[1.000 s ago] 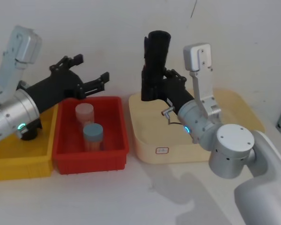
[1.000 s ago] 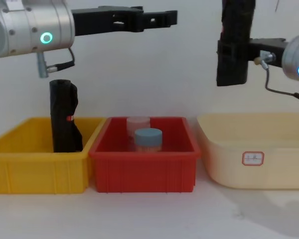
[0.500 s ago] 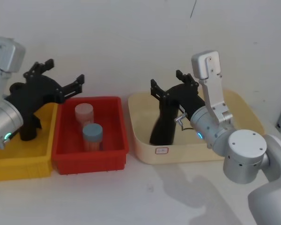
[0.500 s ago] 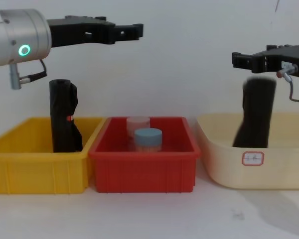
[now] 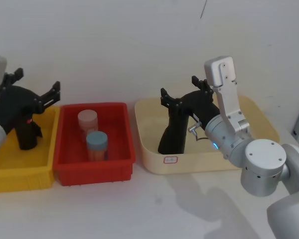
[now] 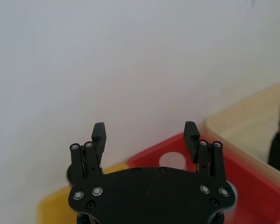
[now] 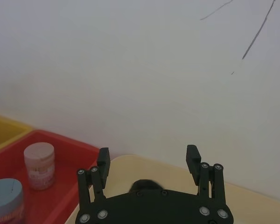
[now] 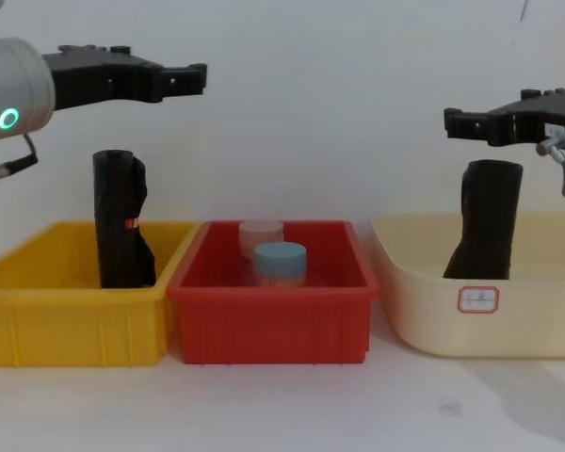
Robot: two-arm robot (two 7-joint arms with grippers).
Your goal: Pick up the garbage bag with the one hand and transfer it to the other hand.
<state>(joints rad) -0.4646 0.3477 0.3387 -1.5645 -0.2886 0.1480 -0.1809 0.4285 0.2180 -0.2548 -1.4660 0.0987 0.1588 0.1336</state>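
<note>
Garbage bag (image 5: 172, 132) in cream bin (image 5: 204, 162), just under R hand (image 5: 179, 88) — hand wide open, empty; L hand (image 5: 36, 82) open too.

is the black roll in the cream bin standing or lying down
Standing, slightly tilted: the garbage bag rests on end in the cream bin, right end effector open above it.
</note>
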